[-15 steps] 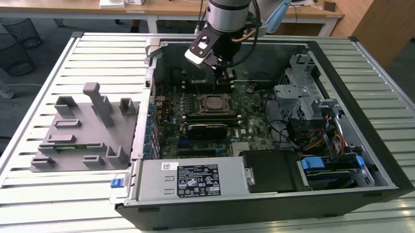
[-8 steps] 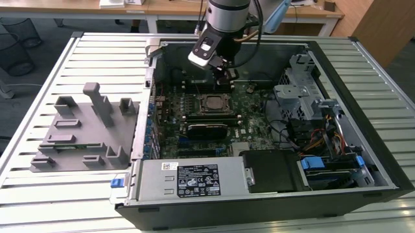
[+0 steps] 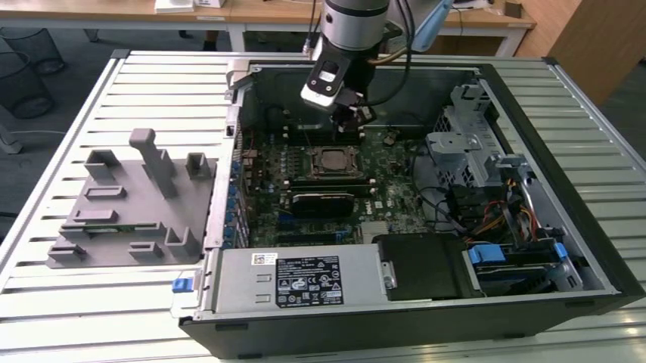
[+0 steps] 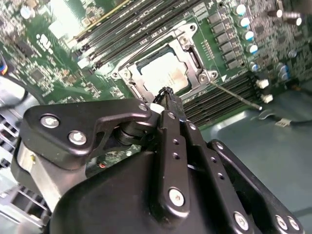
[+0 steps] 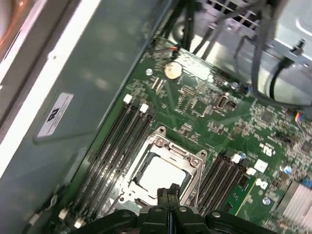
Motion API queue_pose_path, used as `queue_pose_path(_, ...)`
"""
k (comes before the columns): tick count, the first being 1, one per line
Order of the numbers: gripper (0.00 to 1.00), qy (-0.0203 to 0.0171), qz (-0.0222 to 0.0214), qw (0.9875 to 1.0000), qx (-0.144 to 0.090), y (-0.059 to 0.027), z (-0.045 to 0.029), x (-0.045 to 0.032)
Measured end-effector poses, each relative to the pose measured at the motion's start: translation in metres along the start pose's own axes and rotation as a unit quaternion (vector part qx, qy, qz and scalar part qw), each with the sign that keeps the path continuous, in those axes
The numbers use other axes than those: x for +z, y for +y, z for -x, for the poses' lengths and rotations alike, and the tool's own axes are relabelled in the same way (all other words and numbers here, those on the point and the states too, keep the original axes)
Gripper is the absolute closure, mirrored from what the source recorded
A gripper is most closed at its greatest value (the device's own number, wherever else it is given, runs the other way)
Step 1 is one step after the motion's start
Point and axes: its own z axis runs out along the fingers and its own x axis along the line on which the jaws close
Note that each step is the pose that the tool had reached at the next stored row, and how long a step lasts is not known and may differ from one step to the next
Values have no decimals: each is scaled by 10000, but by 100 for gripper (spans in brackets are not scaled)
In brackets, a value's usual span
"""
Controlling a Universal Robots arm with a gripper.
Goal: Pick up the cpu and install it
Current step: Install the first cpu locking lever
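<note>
I hold the end effector (image 3: 355,117) clenched and empty inside the open computer case (image 3: 565,249). The cpu (image 4: 163,73) lies flat in its motherboard socket (image 4: 192,41), just beneath the tips, not touching.

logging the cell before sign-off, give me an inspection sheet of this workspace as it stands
surface: slatted table, open computer case on it
job's things: cpu lies flat in its socket on the motherboard
clutter: grey tray beside the case, on the exterior view's left
grippers: gripper shut, holding nothing, over the motherboard near the cpu
cables: coloured wires inside the case; black cable along the arm
surroundings: wooden desks, wire bins
</note>
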Motion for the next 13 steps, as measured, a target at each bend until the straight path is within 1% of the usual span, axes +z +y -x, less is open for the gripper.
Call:
queue_pose_path(3, 89, 1, -5, 9996, -270, 0, 0, 1)
queue_pose_path(6, 89, 1, -10, 9985, -545, 0, 0, 2)
queue_pose_path(8, 89, 2, -13, 9974, -724, 0, 0, 3)
queue_pose_path(10, 89, 2, -16, 9959, -903, 0, 0, 4)
queue_pose_path(13, 89, 3, -21, 9930, -1180, 0, 0, 6)
